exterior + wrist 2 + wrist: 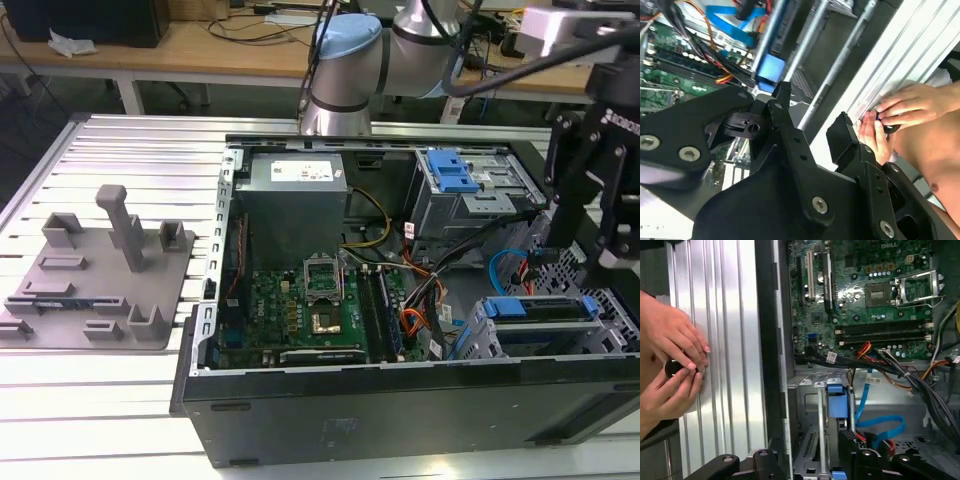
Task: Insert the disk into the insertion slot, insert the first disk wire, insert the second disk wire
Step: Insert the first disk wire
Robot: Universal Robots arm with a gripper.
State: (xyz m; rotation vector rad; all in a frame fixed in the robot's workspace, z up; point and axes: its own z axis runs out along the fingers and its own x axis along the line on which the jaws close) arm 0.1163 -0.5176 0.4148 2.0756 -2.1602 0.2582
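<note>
My claw (588,250) hangs spread and empty over the drive corner of the open computer case (400,410), at the exterior view's right. The disk (535,308) in its blue carrier lies in the insertion slot (612,322) just below. It looks seated to me, though I cannot tell whether it is fully home. If it sits proud, no plug would mate squarely. My first worry is the person's hands (675,360) on the table (725,315) just beside the case wall, working a small dark round thing (673,368). In the second wrist view they are near my fingers, so any outward swing could strike them. My second worry is the second disk wire (890,419), which loops loose over the cage floor right under the claw. A finger coming straight down could hook the loop and drag it, or crush it against the sheet metal. The first disk wire (865,347) fans out beside a thick dark harness near the motherboard (865,290), where a pinch could easily catch a neighbouring strand. Both plugs are small, and I judge that an off-centre grip would let one twist and jam at its socket.
</note>
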